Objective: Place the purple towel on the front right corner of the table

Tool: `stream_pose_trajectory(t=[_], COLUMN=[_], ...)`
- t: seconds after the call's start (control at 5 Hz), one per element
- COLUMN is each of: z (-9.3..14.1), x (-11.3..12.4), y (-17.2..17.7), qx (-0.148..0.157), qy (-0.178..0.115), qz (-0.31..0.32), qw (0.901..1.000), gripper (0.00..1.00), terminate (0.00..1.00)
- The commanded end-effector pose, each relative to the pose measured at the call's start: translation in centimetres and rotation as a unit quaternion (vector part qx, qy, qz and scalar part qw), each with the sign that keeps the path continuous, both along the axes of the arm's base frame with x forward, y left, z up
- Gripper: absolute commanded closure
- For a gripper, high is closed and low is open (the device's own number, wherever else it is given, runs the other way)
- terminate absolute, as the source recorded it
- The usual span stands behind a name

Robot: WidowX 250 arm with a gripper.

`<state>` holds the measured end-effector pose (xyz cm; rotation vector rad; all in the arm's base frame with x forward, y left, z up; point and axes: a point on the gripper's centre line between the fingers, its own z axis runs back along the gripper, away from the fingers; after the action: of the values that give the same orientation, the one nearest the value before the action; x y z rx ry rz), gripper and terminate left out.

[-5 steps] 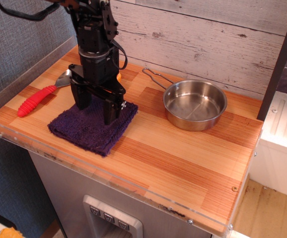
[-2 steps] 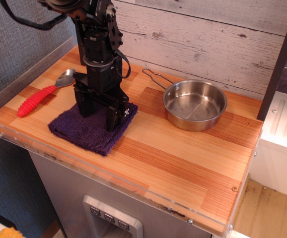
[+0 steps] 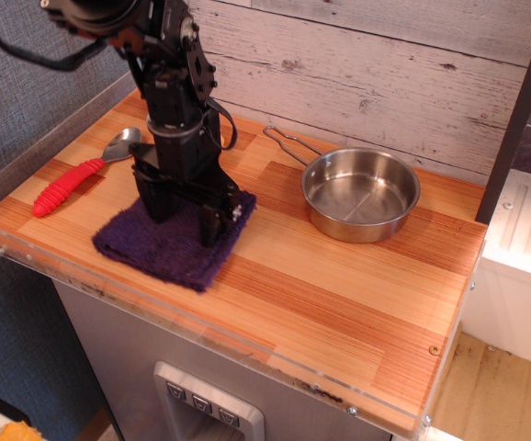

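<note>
Gripper (image 3: 186, 217) is pressed down onto purple towel (image 3: 160, 250), fingers spread, at table's (image 3: 339, 303) left side; steel pan (image 3: 361, 194) well apart.

My arm is matte black, built of boxy stacked segments, with a black cable looping off its upper part. My black two-fingered end effector (image 3: 185, 220) has flat blocky fingers, and one finger (image 3: 212, 223) carries small white markings near its base.
</note>
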<state>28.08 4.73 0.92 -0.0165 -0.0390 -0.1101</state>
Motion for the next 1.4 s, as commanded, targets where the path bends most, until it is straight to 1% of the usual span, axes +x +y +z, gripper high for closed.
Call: stream_pose_trajectory(t=[0.0,0.2,0.4,0.6,0.8,1.0,1.2], z=[-0.7,-1.0,-0.1,1.3,2.4,3.3,5.6], x=[0.2,0.3,-0.6,-1.5,-2.1,-1.3,0.8], y=[-8.8,-12.6,-15.4,-16.4,-17.2,-16.4,-15.1], qx=[-0.042,-0.041,-0.026,-0.024,-0.023,-0.03,-0.054], qy=[0.002,0.003,-0.008,-0.023,-0.028,-0.038,-0.066], qz=[-0.065,-0.091,-0.083,-0.046,0.0,0.028,0.022], qw=[0.997,0.995,0.9962,0.9984,0.9994,0.9984,0.9961], gripper=[0.0,0.0,0.0,0.0,0.0,0.0,0.0], terminate=[0.0,0.0,0.0,0.0,0.0,0.0,0.0])
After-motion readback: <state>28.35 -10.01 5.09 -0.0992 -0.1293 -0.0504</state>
